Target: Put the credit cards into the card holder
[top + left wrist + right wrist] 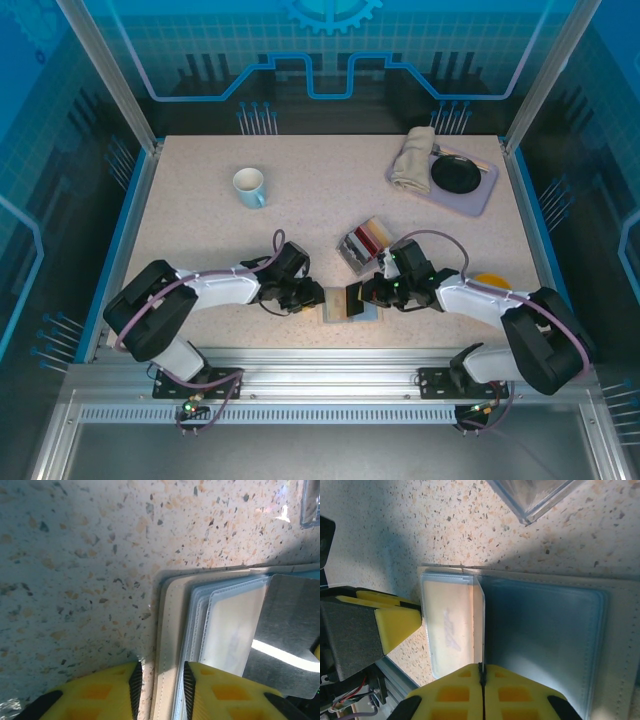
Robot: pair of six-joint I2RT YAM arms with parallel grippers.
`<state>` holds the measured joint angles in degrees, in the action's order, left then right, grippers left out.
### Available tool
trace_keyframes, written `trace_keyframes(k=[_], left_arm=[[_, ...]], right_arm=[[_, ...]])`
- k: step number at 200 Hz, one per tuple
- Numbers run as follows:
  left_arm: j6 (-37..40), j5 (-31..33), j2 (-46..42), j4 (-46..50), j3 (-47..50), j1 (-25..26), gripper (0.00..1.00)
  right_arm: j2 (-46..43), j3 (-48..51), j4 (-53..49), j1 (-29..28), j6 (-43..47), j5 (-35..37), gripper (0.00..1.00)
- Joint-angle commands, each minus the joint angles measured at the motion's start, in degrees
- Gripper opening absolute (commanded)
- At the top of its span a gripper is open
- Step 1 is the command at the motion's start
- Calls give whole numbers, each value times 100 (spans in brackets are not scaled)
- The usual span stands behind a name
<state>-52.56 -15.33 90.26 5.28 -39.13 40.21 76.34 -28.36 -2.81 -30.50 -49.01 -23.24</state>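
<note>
The card holder (pixel 336 308) lies open and flat near the table's front edge, its beige cover (pixel 167 645) and clear inner sleeves (pixel 545 630) facing up. My right gripper (pixel 481 672) is shut on a dark grey credit card (pixel 483 615), which stands on edge over the holder's middle. The left wrist view shows that card's shiny face (pixel 285 640). My left gripper (pixel 160 685) is open and straddles the holder's left edge, one pad over the table and one over the sleeves. More cards, red and tan among them, sit in a clear box (pixel 362 240).
A light blue mug (pixel 249 187) stands at the back left. A lilac tray (pixel 480 195) at the back right holds a folded towel (pixel 412 158) and a black bowl (pixel 456 175). A yellow object (pixel 490 280) peeks out behind my right arm.
</note>
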Motion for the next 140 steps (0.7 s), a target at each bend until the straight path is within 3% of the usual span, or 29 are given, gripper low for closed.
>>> trace_keyframes(k=[1, 84, 140], left_arm=[[-11, -116, 176, -17, -103, 70, 30], [-121, -77, 229, -47, -94, 115, 25], [-131, 56, 176, 91, -94, 119, 22]], right_arm=[[140, 153, 109, -125, 83, -103, 7], [523, 148, 544, -446, -241, -1, 7], [138, 153, -150, -246, 142, 40, 6]])
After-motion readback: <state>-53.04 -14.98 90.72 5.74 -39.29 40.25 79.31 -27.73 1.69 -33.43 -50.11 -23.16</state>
